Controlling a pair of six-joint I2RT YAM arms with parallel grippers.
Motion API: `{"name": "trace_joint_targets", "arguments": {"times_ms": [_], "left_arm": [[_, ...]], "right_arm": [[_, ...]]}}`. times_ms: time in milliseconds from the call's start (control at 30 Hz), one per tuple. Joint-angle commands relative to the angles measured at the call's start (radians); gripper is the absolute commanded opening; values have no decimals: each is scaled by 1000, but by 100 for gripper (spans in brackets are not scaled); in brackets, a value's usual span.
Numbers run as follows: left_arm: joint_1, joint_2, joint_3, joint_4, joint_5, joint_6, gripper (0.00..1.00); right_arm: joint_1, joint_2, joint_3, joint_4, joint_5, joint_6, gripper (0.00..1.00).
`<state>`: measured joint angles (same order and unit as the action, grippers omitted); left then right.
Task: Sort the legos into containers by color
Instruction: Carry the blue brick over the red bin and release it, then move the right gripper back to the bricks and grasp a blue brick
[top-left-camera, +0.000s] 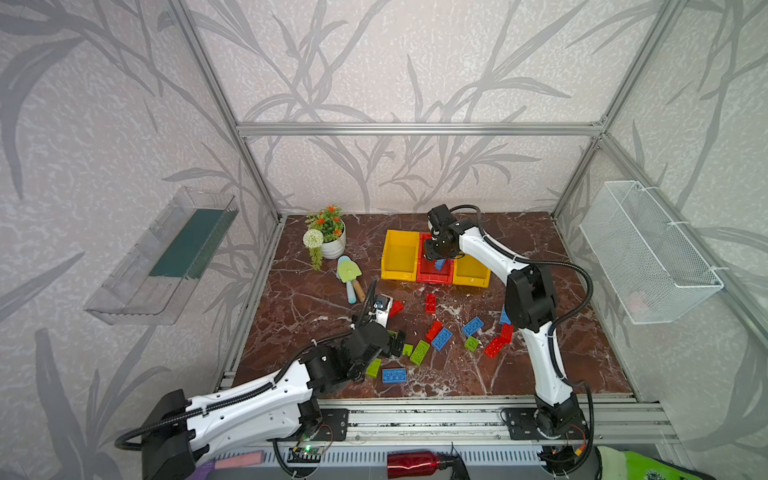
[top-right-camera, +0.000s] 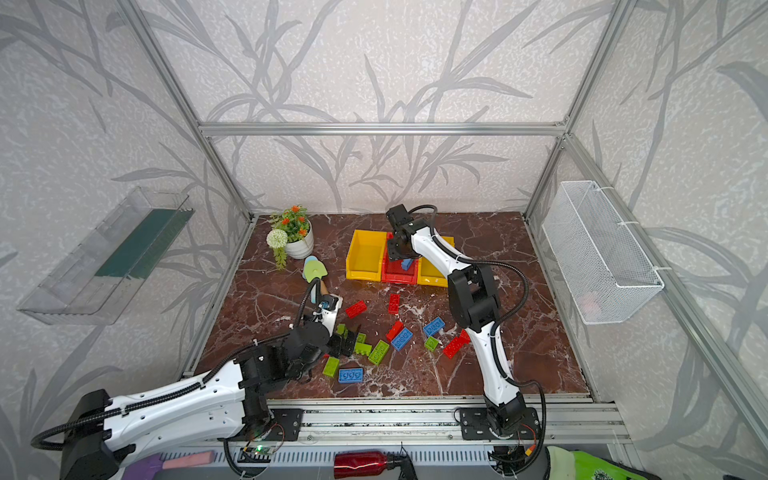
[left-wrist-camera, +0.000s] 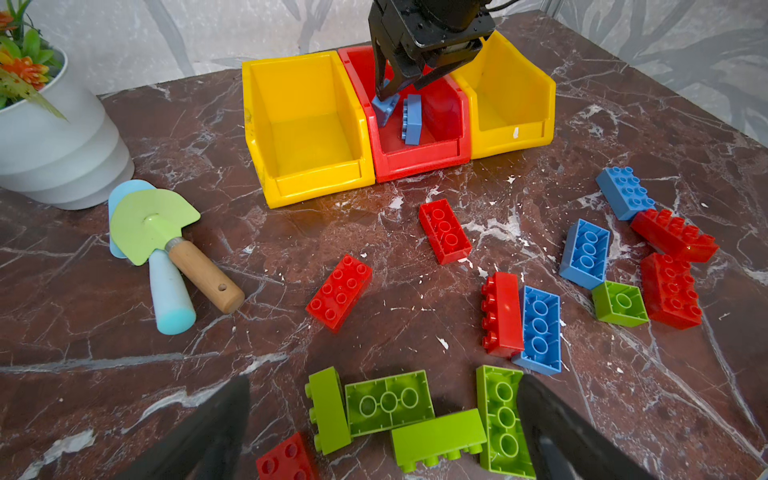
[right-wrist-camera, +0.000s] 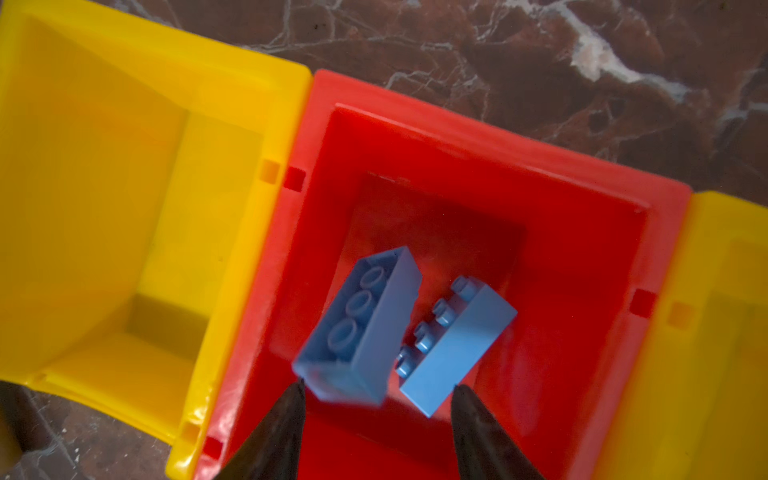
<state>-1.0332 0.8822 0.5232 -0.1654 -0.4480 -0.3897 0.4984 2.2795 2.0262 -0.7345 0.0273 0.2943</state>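
Beneath the right pincer (right-wrist-camera: 377, 386) are 2 blue legos (right-wrist-camera: 453, 353).

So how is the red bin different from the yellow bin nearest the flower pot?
The red bin holds two blue bricks; the yellow bin is empty. The right gripper hangs open over the red bin; nothing is above the yellow bin. The red bin sits mid-row, the yellow bin at the end. Both are open-top, joined side by side.
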Motion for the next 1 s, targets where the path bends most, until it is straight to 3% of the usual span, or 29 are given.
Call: {"name": "trace_joint_targets", "arguments": {"times_ms": [0,133,533,733,967], "left_arm": [[2,-7,29,-24,-19,3,99],[4,-32,25,-29,16,-4,99],[-4,-64,-48,80,216,-57,99],[-9,-54,-72,130,251,-78,99],[-11,-64,-86,130,253,-80,99]], "right_arm": [[2,-126,-65,9,-24,3,61],[2,-291,-240,51,-25,20,62],[15,-822,-999,171,43,218,72],[29,-945,-1204,202,33,333,74],[32,-996,-1319,295,9,477,76]]}}
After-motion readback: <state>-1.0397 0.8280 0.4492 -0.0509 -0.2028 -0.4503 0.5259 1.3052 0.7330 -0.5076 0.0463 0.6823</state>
